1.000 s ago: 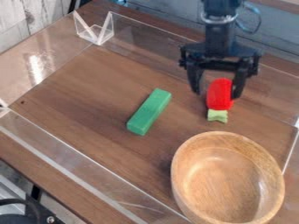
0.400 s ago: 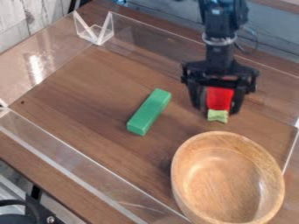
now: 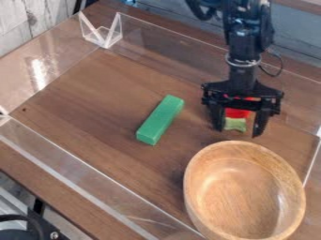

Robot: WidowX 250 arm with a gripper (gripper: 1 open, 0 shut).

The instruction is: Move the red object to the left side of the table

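The red object [image 3: 237, 118], a small strawberry-like toy with a green leafy end, lies on the dark wood table [image 3: 100, 94] at the right, just above the bowl. My gripper [image 3: 239, 119] points straight down over it, open, with one black finger [image 3: 213, 111] on each side of the toy. The fingers reach down close to the tabletop. The toy's upper part is partly hidden behind the gripper body.
A green rectangular block [image 3: 160, 119] lies near the table's middle, left of the gripper. A round wooden bowl [image 3: 245, 192] stands at the front right. Low clear acrylic walls [image 3: 75, 164] border the table, with a clear corner piece [image 3: 100, 33] at the back left.
My gripper has sunk down around the red object and shifted slightly right, staying open. The red object, block and bowl have not moved.
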